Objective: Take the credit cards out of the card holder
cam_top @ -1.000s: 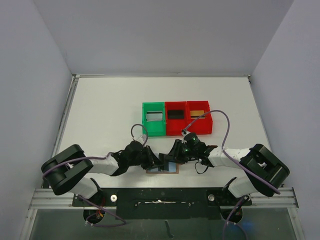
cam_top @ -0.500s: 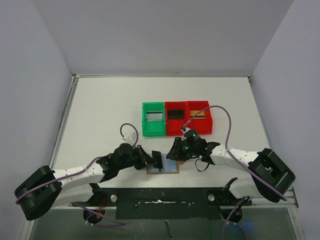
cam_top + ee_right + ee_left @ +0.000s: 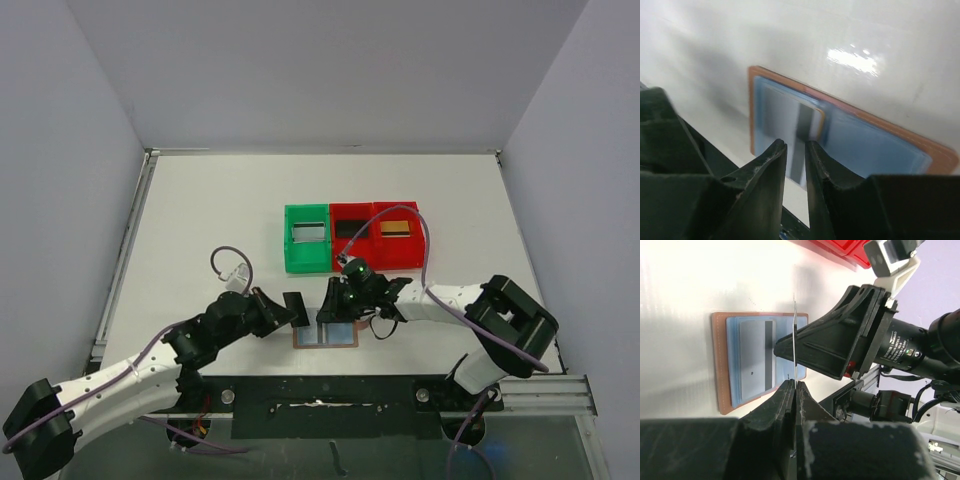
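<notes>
Brown leather card holder (image 3: 342, 336) lies open and flat on the tabletop (image 3: 200, 220) near my bases, with a silver-grey card (image 3: 752, 357) bearing a dark stripe seated in its blue-grey pocket. My left pincer (image 3: 794, 386) is clamped on a thin dark card (image 3: 295, 304), just left of the card holder. My right pincer (image 3: 795, 145) hovers over the striped card, fingers a narrow gap apart with nothing between them. A green bin (image 3: 307, 263) and two red bins (image 3: 350, 263) stand side by side farther back.
</notes>
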You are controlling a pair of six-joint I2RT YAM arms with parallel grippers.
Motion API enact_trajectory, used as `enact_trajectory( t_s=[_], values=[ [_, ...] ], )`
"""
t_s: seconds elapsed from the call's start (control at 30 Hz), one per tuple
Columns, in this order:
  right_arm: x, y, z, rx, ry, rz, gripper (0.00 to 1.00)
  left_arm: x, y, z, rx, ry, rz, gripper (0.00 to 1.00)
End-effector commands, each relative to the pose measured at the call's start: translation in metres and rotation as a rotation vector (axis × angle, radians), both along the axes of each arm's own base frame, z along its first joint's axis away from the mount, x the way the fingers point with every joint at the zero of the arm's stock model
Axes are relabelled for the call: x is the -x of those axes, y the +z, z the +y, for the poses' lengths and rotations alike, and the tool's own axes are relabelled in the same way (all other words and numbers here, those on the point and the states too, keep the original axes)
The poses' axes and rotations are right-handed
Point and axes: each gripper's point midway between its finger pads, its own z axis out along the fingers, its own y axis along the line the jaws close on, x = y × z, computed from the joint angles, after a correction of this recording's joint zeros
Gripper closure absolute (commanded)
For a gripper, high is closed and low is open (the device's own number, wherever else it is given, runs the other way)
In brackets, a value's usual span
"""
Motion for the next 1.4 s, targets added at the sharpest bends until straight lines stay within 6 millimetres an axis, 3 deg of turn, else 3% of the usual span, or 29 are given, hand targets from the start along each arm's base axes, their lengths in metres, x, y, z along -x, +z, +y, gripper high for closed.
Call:
enact_trajectory(
  t_s=[0.0,0.3,0.4,0.47,0.57,0.67,0.8,0.9,1.03,1.17,1.37],
  values=[
    [0.001,-0.004,-0.013,0.014,-0.051,-0.006,0.76,-0.003,0.001,0.004,-0.006,0.024,-0.006,1.00],
    [-0.001,0.007,-0.036,0.058,-0.110,-0.039,0.71,0.000,0.007,-0.015,0.032,-0.068,-0.018,1.00],
    [-0.008,0.039,-0.033,-0.017,-0.105,-0.132,0.61,0.001,0.016,-0.024,0.059,-0.109,-0.042,1.00],
    [-0.018,0.063,-0.040,-0.055,-0.144,-0.197,0.43,0.000,0.025,-0.029,0.090,-0.135,-0.067,1.00],
    [-0.031,0.091,-0.057,-0.109,-0.205,-0.277,0.24,0.000,0.042,-0.036,0.153,-0.182,-0.104,1.00],
    [-0.038,0.114,-0.071,-0.176,-0.259,-0.355,0.16,0.000,0.061,-0.040,0.228,-0.226,-0.148,1.00],
    [-0.037,0.144,-0.076,-0.294,-0.271,-0.485,0.10,0.003,0.086,-0.044,0.316,-0.287,-0.214,1.00],
    [-0.030,0.162,-0.073,-0.365,-0.230,-0.539,0.09,0.007,0.103,-0.047,0.396,-0.317,-0.250,1.00],
    [-0.019,0.170,-0.067,-0.406,-0.171,-0.519,0.11,0.015,0.123,-0.050,0.496,-0.362,-0.292,1.00],
    [-0.003,0.186,-0.048,-0.534,-0.052,-0.515,0.18,0.018,0.133,-0.052,0.536,-0.387,-0.313,1.00],
    [0.007,0.195,-0.037,-0.627,0.010,-0.488,0.30,0.017,0.142,-0.051,0.565,-0.377,-0.334,1.00]
  ],
)
